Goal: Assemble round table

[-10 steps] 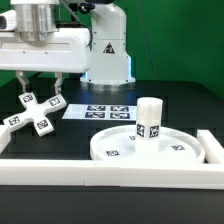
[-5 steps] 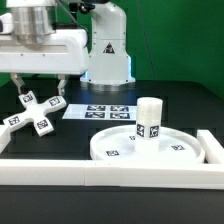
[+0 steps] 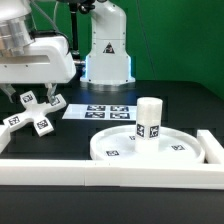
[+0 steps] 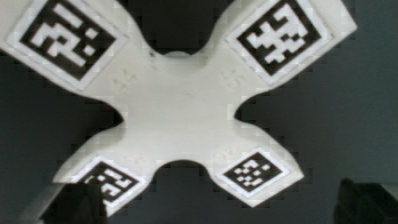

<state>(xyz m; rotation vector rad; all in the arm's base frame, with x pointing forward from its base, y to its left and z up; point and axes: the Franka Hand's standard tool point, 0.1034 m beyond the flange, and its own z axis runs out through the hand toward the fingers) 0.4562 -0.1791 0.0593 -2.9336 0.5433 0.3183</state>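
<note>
The white cross-shaped foot [image 3: 33, 108] rests tilted on the black table at the exterior view's left, tags on its arms. It fills the wrist view [image 4: 178, 100]. My gripper [image 3: 33, 96] hangs just over it, tilted, jaws open and empty, with the dark fingertips [image 4: 71, 205] standing either side of one pair of the foot's arms. The large rimmed round disc [image 3: 110, 148] lies at the front right with the short thick cylinder leg [image 3: 149, 119] standing upright on its middle.
The marker board [image 3: 100, 111] lies flat behind the disc. Long white border bars run along the front [image 3: 100, 174] and down the right side [image 3: 214, 148] of the table. The arm's white base [image 3: 108, 50] stands at the back.
The gripper and wrist have moved down and toward the exterior view's left, tilting over the cross-shaped foot. The foot, disc and leg have not moved.
</note>
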